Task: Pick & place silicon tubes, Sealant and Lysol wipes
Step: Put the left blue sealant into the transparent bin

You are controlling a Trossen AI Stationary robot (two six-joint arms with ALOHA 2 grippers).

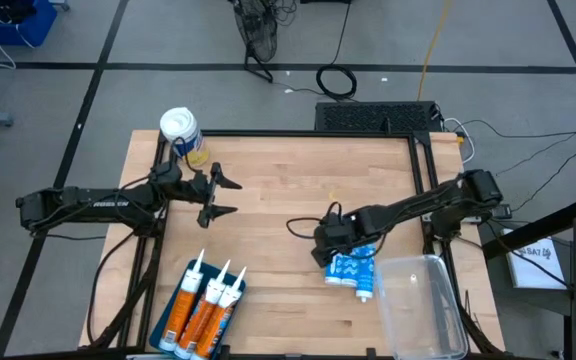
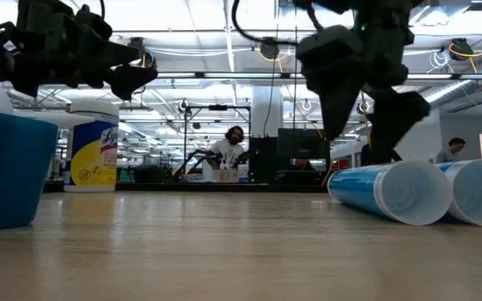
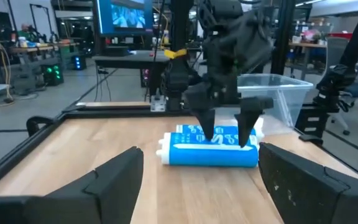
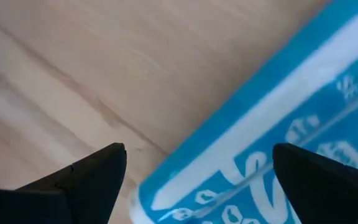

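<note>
We count three blue sealant tubes (image 1: 352,270), three orange silicone tubes (image 1: 205,305), one yellow-labelled Lysol wipes canister (image 1: 181,131); right tool (image 1: 330,243) spread over the blue tubes, left tool (image 1: 220,195) spread.

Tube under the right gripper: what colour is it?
The tube is blue with white print, clearest in the left wrist view; right gripper open above it.

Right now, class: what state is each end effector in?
Left end effector: open, empty.
Right end effector: open, straddling a blue tube.
</note>
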